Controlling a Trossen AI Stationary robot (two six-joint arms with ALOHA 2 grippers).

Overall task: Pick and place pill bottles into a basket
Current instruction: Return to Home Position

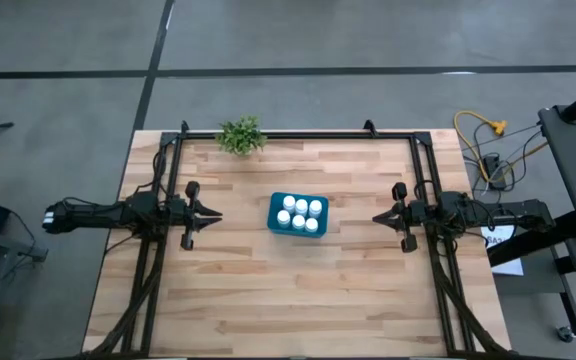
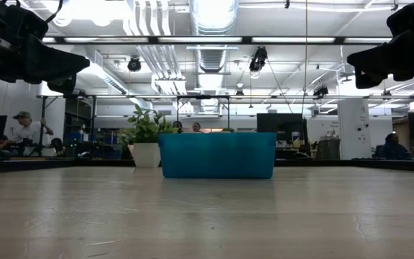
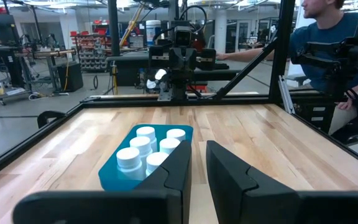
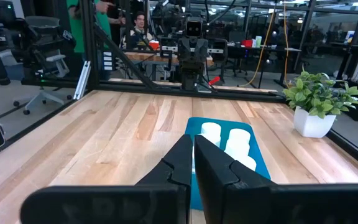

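Round-capped pill bottles fill rounded teal basket; left end effector barely parted, right end effector closed.

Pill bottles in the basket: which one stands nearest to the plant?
The corner bottle in the row toward the plant, at the left arm's end; the other five stand farther away.

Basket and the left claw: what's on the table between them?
Nothing: the high view shows only bare table between the left gripper and the basket.
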